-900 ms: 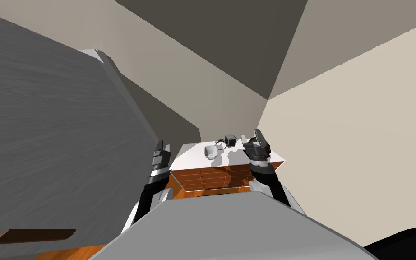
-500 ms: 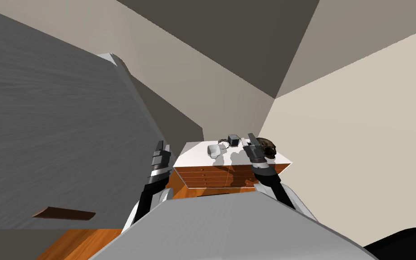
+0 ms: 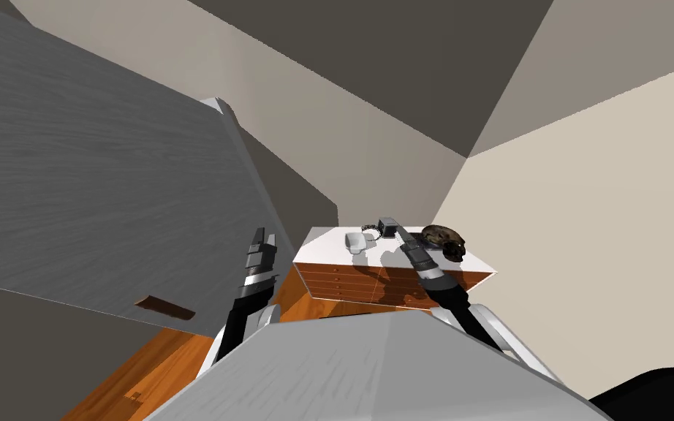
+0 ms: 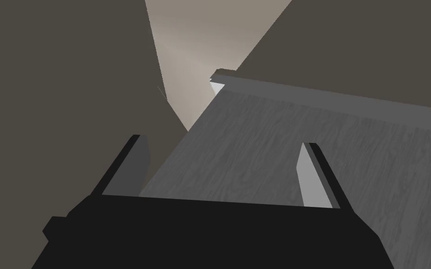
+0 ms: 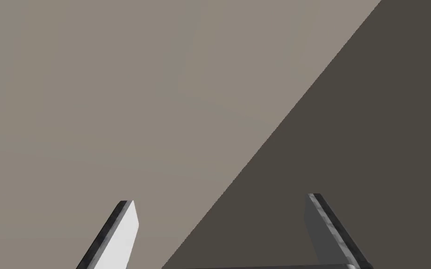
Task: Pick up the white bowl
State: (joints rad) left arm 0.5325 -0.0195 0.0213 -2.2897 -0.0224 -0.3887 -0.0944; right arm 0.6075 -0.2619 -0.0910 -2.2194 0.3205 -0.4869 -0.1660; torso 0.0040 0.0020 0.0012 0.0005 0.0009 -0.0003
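Our right arm reaches forward over the white tabletop (image 3: 324, 254) of a wooden chest of drawers (image 3: 343, 281), and the right gripper (image 3: 403, 235) tilts upward, fingers spread wide and empty. The white bowl (image 3: 356, 241) sits on the tabletop, near that gripper, on its left. Our left gripper (image 3: 261, 238), likewise wide open and empty, points forward beside the chest's left edge.

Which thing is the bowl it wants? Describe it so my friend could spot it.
Find the chest of drawers with the white top, in the corner ahead of the robot. The bowl sits on that top, toward the robot's left. It is the only pale thing there; the small box and brown lump beside it are dark.
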